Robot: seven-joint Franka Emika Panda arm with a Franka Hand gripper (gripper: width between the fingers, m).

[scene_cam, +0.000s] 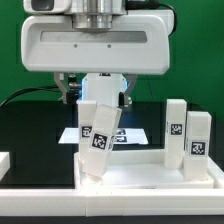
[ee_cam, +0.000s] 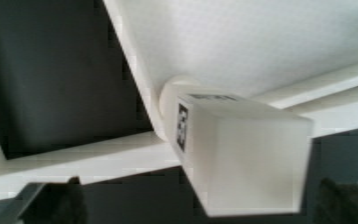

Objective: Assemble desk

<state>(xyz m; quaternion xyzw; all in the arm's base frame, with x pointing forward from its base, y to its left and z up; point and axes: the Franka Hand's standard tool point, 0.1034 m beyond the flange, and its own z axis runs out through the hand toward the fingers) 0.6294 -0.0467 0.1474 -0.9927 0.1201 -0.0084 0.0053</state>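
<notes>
Showing two far legs [scene_cam: 187, 130], the exterior view; wrist view shows end effector [ee_cam: 194, 195] spread around leg [ee_cam: 238, 150].

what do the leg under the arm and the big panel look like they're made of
Leg: seemingly white plastic, smooth matte faces with crisp edges, carrying a printed black-and-white tag. Panel: apparently the same white plastic, with a moulded raised rim and a slight sheen. Neither can be confirmed from looks alone.
</notes>
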